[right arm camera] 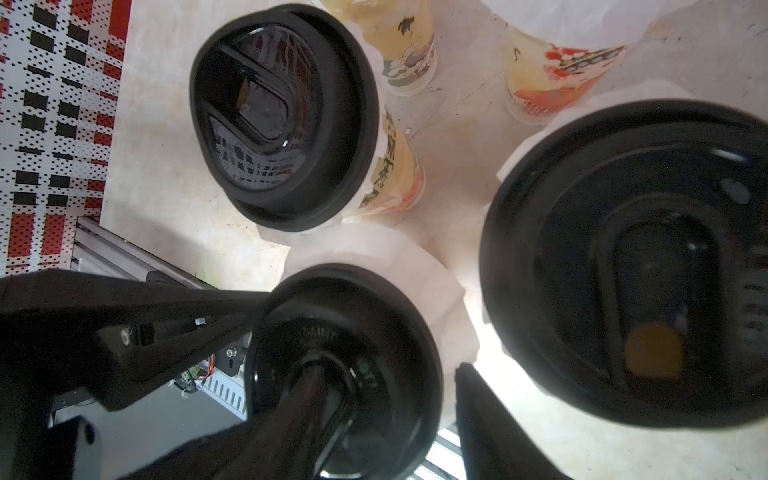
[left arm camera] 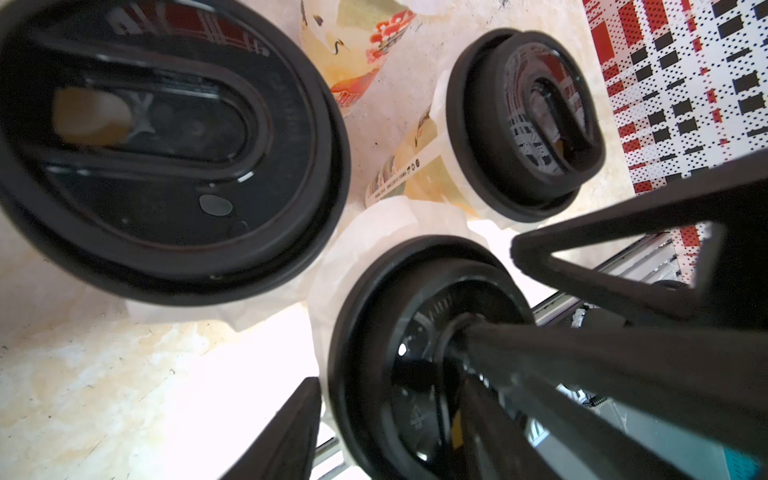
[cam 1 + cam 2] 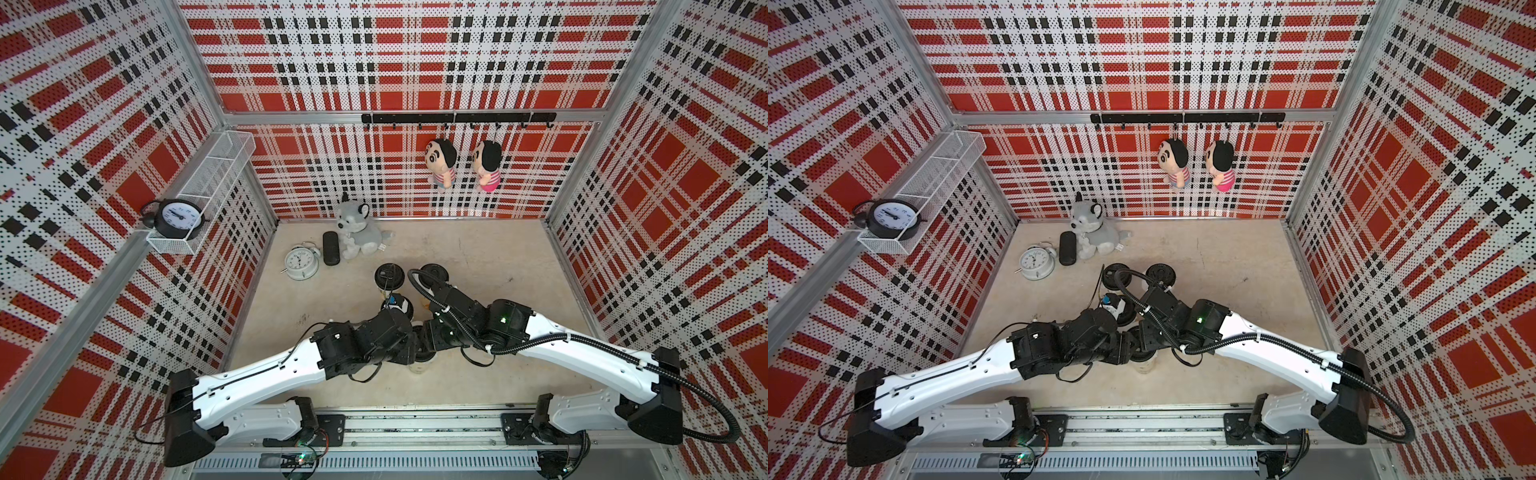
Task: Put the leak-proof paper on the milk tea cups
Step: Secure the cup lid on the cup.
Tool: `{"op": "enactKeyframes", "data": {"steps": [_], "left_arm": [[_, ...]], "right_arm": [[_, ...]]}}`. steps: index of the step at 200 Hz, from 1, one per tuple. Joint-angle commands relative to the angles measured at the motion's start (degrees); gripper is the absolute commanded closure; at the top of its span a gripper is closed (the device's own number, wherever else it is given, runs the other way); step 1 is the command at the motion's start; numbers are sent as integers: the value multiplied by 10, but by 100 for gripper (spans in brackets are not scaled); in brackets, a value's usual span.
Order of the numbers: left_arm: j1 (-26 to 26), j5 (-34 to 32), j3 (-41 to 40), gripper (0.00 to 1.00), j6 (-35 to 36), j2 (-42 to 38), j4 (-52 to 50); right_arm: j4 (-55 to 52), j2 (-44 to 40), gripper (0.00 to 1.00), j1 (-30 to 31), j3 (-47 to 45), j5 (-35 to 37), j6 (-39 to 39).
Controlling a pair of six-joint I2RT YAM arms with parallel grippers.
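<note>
2 arms hung over the nearest milk tea cup (image 3: 417, 366); leak-proof paper (image 1: 374, 249) frilled out under its black lid (image 1: 365, 299). Left gripper (image 2: 386, 361) and right gripper (image 1: 384, 370) each straddled the rim, fingers apart; clamped or loose, I couldn't tell. Seemingly the closing step: next, release and lift straight, leaving paper undisturbed.

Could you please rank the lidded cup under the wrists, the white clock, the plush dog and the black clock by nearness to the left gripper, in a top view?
1. Lidded cup: the left gripper sits over its lid.
2. White clock and plush dog, back left on the table: too close to call.
3. Black clock, on the left-wall shelf.
</note>
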Motion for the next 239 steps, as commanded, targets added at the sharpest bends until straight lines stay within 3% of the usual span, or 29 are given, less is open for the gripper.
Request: {"op": "enactKeyframes", "data": {"steps": [1, 63, 167, 239], "left_arm": [[7, -1, -20, 44, 14, 17, -56], [18, -4, -3, 44, 25, 16, -54], [23, -28, 92, 41, 51, 25, -63], [36, -34, 46, 68, 17, -26, -73]], "right_arm": [[19, 9, 46, 6, -11, -7, 4], [-16, 17, 48, 9, -22, 1, 16], [-38, 18, 48, 16, -43, -2, 23], [-42, 16, 48, 16, -43, -2, 22]]}}
